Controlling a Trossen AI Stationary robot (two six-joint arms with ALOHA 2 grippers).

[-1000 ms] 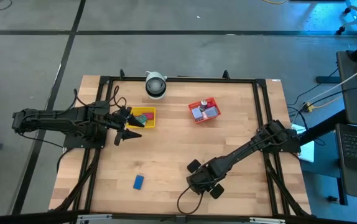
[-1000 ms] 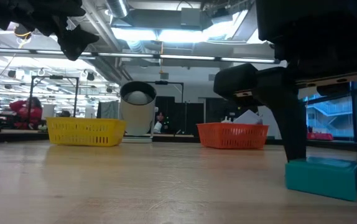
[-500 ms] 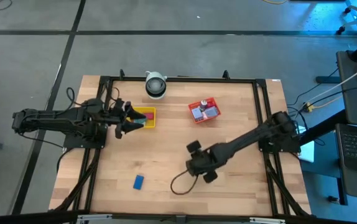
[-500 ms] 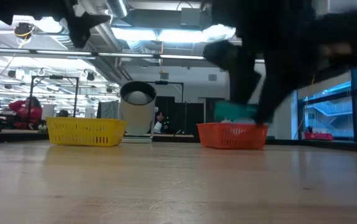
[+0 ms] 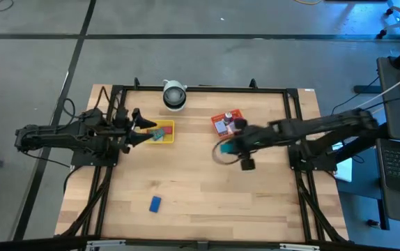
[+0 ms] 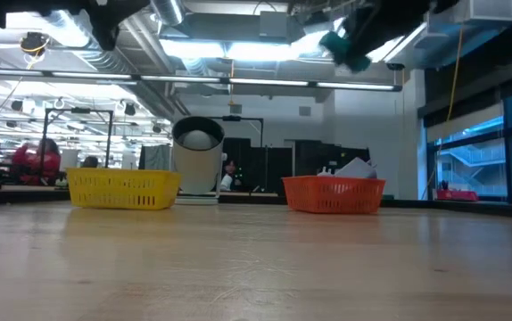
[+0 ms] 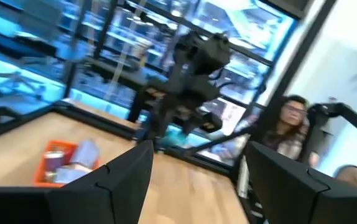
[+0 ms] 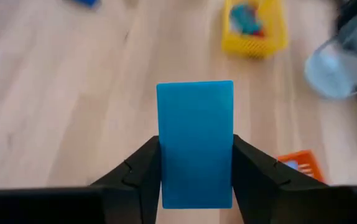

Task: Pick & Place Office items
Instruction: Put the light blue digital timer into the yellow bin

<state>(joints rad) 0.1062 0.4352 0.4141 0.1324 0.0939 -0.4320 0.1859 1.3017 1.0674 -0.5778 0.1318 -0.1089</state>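
From above, the right gripper (image 5: 233,148) hangs just short of the red tray (image 5: 228,123); the left gripper (image 5: 139,132) waits beside the yellow tray (image 5: 162,131), fingers apparently spread. One blue block (image 5: 155,203) lies near the table's front edge. The right wrist alone shows the grasp: a teal block (image 8: 195,143) clamped between both fingers. Letting go too soon could land it outside the tray.

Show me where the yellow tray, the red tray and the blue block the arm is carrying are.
yellow tray (image 6: 122,189): low view, middle of its front wall.
red tray (image 6: 332,194): low view, middle of its front wall.
blue block (image 8: 195,140): right wrist view, centre of its flat face.
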